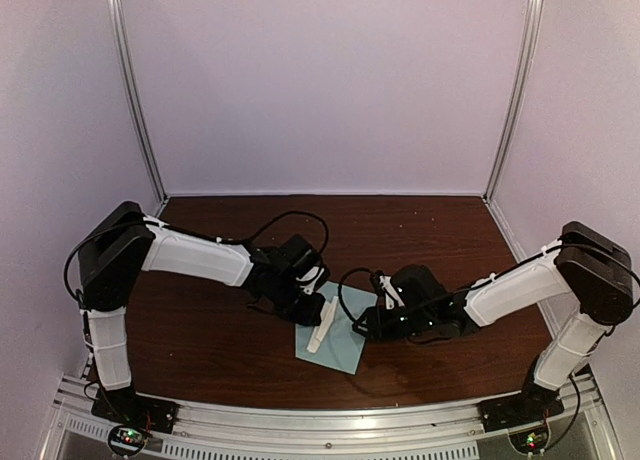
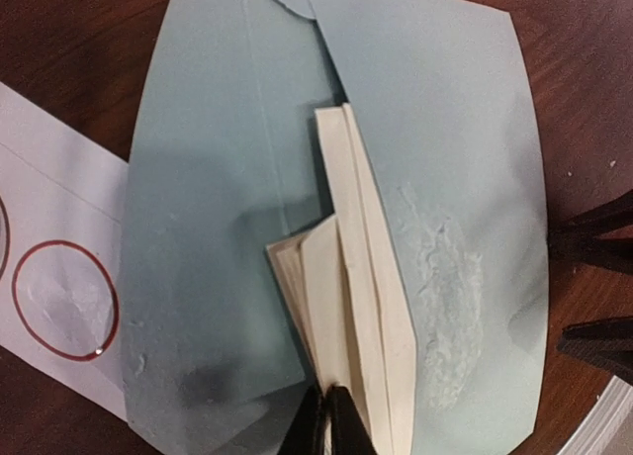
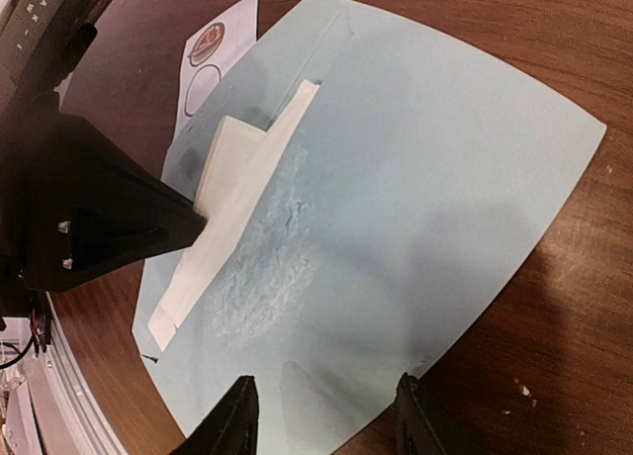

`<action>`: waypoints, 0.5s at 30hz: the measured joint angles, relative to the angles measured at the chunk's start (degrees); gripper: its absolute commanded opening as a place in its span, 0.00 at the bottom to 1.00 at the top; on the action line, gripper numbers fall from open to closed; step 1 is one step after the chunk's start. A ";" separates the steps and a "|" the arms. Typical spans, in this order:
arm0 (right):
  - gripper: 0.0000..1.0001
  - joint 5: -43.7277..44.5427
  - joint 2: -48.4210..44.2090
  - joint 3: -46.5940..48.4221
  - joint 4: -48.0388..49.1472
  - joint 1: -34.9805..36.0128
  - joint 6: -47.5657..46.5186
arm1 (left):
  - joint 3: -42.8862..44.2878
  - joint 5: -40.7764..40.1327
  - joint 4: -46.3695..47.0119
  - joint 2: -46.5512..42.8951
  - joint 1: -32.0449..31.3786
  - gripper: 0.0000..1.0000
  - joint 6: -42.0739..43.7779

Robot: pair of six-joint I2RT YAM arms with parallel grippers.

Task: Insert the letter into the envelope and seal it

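The pale teal envelope (image 1: 337,346) (image 2: 218,208) (image 3: 425,188) lies flat on the dark wooden table. A folded cream letter (image 2: 358,307) (image 1: 322,325) (image 3: 242,203) rests on edge along its middle. My left gripper (image 2: 332,425) (image 1: 317,300) is shut at the middle of the letter's left side. The letter's far end reaches the envelope's fold line; I cannot tell whether it is inside. My right gripper (image 3: 322,420) (image 1: 363,325) is open, and its fingers (image 3: 233,415) straddle the envelope's edge with only the paper surface between them. A rough, wrinkled patch marks the envelope beside the letter.
A white sticker sheet (image 2: 59,297) (image 3: 213,54) with red circles lies partly under the envelope's left side. The right gripper's fingertips (image 2: 593,341) show at the right edge of the left wrist view. A metal rail (image 1: 320,420) borders the near table edge.
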 measured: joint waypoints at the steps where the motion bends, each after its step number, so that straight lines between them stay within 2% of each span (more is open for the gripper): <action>1: 0.48 0.02 0.04 0.02 0.02 0.00 -0.04 | 0.00 0.22 0.13 0.02 0.00 0.04 0.00; 15: 0.47 0.09 0.11 0.57 -0.87 0.00 -0.37 | 0.00 3.39 2.91 1.01 -0.04 0.03 0.00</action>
